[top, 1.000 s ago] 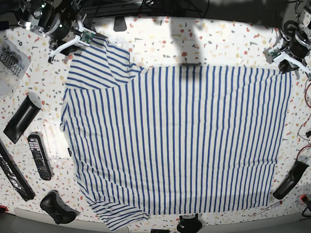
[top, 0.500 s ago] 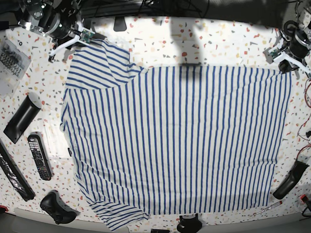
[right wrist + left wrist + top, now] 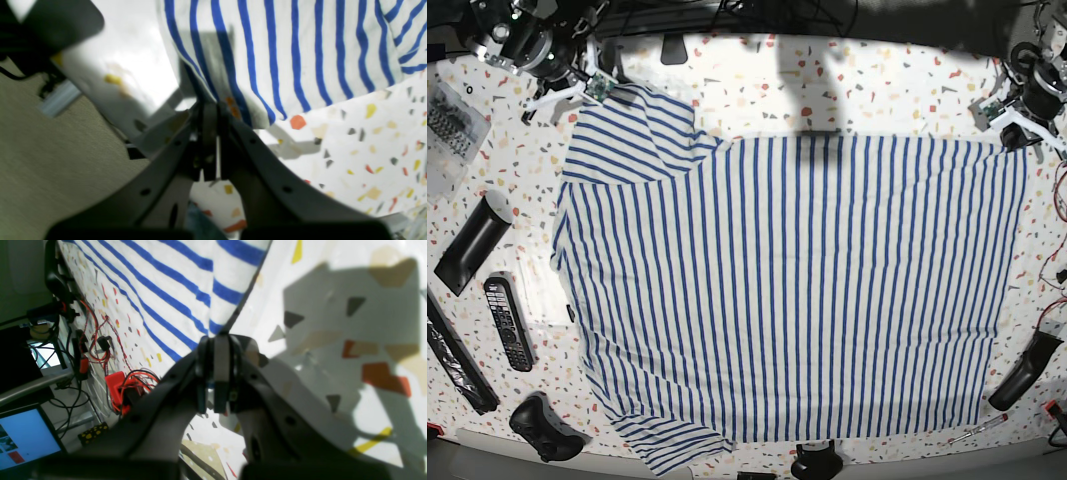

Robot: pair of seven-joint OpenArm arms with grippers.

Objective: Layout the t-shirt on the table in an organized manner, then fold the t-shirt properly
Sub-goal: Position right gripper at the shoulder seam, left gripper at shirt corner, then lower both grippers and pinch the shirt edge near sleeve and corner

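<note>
The t-shirt (image 3: 797, 290), white with thin blue stripes, lies spread flat over most of the table (image 3: 877, 80), one sleeve at the far left and another at the near left. In the base view my right gripper (image 3: 603, 90) sits at the far-left sleeve's corner. The right wrist view shows the right gripper (image 3: 210, 108) shut, with the t-shirt (image 3: 283, 56) edge running into its tips. My left gripper (image 3: 1011, 136) is at the far-right hem corner. In the left wrist view the left gripper (image 3: 218, 340) is shut on the corner of the t-shirt (image 3: 186, 283).
Left of the shirt lie a black remote (image 3: 507, 322), a long black device (image 3: 472, 245), a black bar (image 3: 457, 360) and a game controller (image 3: 545, 428). A black handle (image 3: 1024, 370) and screwdriver (image 3: 977, 430) lie at the near right. Red wiring (image 3: 113, 386) lies beyond the right edge.
My right gripper has gone from open to shut at the far-left sleeve corner and shifted slightly. The left gripper and the shirt's body have stayed still.
</note>
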